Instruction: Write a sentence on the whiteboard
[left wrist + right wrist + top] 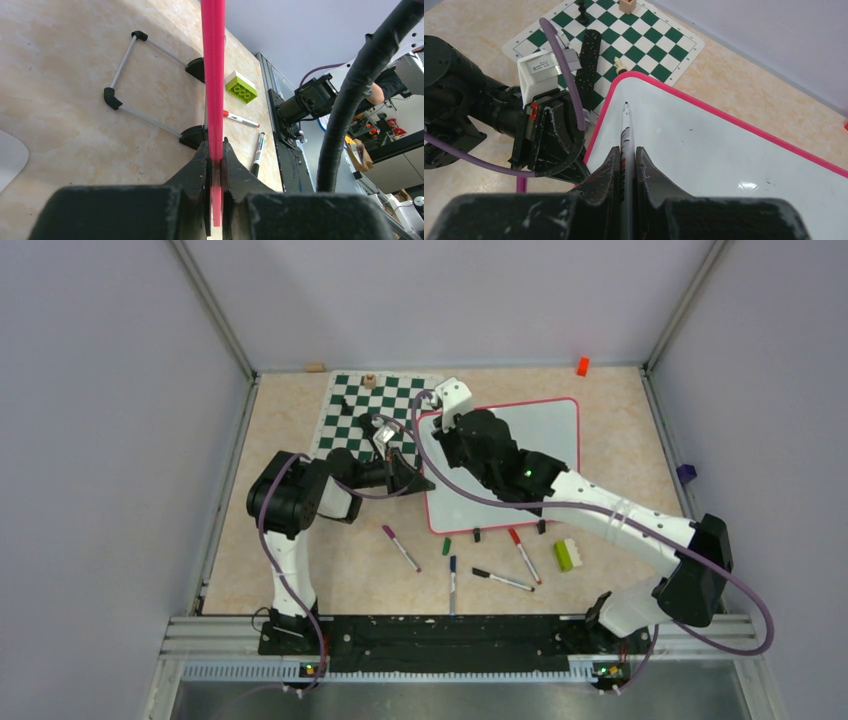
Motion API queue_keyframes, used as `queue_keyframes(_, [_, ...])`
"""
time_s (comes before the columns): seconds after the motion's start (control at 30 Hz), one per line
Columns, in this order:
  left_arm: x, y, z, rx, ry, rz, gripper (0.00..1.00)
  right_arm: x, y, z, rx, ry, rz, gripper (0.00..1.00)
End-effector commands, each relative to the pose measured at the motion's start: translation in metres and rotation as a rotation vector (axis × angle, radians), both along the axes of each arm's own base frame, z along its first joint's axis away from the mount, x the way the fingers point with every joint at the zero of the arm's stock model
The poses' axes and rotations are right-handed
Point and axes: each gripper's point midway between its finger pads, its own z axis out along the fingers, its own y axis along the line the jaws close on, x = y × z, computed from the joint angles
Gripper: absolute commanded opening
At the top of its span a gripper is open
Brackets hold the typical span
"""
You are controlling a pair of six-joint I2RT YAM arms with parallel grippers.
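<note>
Right wrist view: a marker is being pinched between the pressed-together jaws of the right gripper, and its tip is being held over the far left corner of the whiteboard, just inside the pink frame. Whether the tip is touching the surface cannot be told. No writing is being shown on the part of the board in sight. The whiteboard is being kept right of centre on the table, just beside the chess mat, and its left edge is being clamped by the left gripper, whose jaws are being closed on the thin frame alone. Trouble is being judged most likely from that narrow hold. If the marker is being pressed down hard, the board could be levered on its small feet or slid out of the clamp, and the strokes would be skewed. The marker could also be twisted in its grip by drag, and letters being begun so near the corner could be run onto the frame.
</note>
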Motion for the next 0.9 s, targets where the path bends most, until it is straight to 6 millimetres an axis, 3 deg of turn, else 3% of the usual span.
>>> queue_keyframes(0.0, [-0.011,-0.005,0.018,-0.026,-0.163,-0.055,0.00,0.013,-0.002,0.010,0.017,-0.043,-0.030,0.00])
queue_keyframes(0.87, [-0.013,-0.007,0.018,-0.027,-0.162,-0.064,0.00,0.033,0.004,-0.009,-0.027,-0.027,-0.076,0.00])
